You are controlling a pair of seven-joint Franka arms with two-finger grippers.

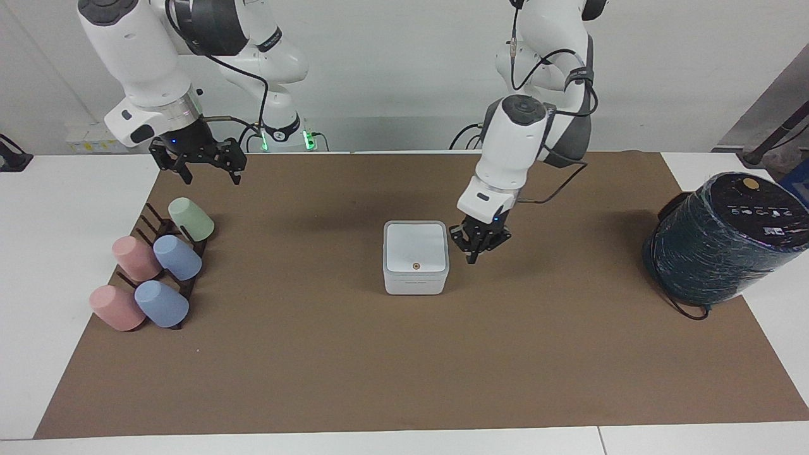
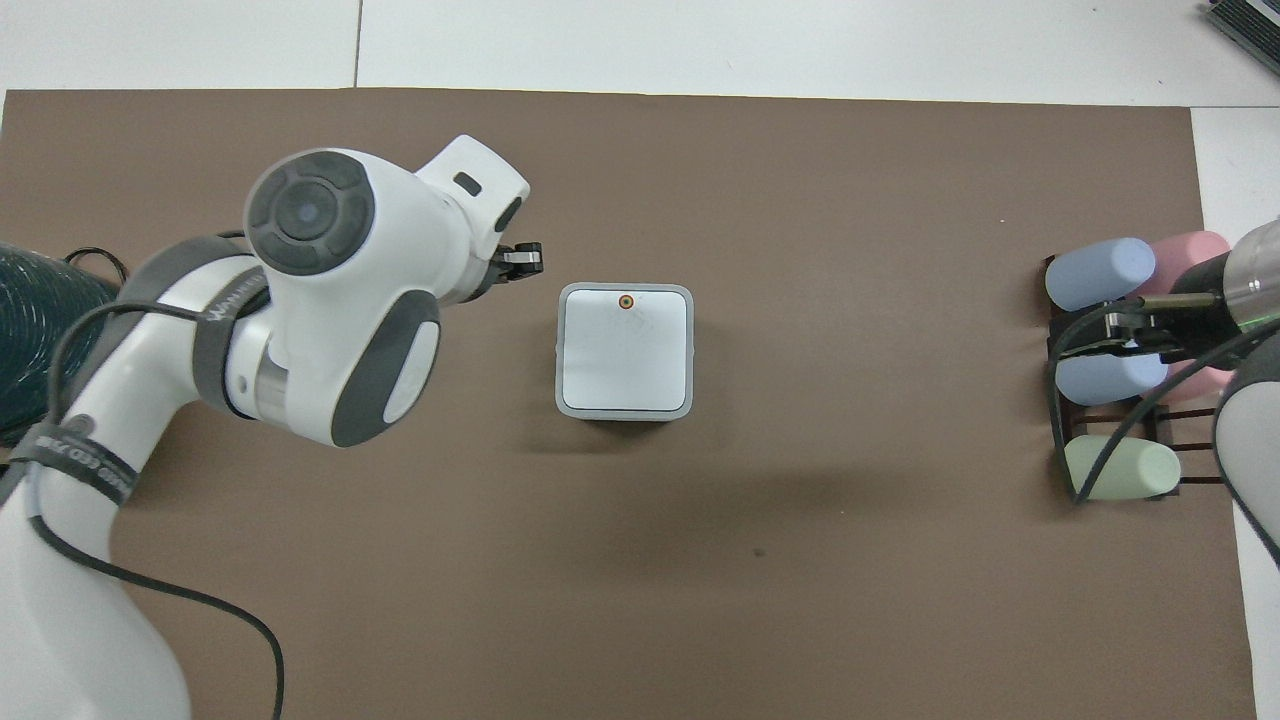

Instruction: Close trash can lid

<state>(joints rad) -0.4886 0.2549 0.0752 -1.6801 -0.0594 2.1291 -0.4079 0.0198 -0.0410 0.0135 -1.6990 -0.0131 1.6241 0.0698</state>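
Observation:
The white square trash can [image 1: 414,284] stands in the middle of the brown mat. Its lid [image 1: 416,246] lies flat and closed on it, with the orange dot up. In the overhead view the lid [image 2: 625,352] fills the can's grey rim [image 2: 558,350]. My left gripper [image 1: 475,251] is shut and empty. It hangs low beside the can, toward the left arm's end of the table, clear of it; it also shows in the overhead view [image 2: 522,260]. My right gripper [image 1: 212,177] is open and empty, and waits over the cup rack [image 2: 1072,345].
A rack of pastel cups [image 1: 158,265] lies at the right arm's end of the mat [image 2: 1110,370]. A large dark cylinder wrapped in film [image 1: 720,237] stands at the left arm's end [image 2: 50,340], with a black cable at its foot.

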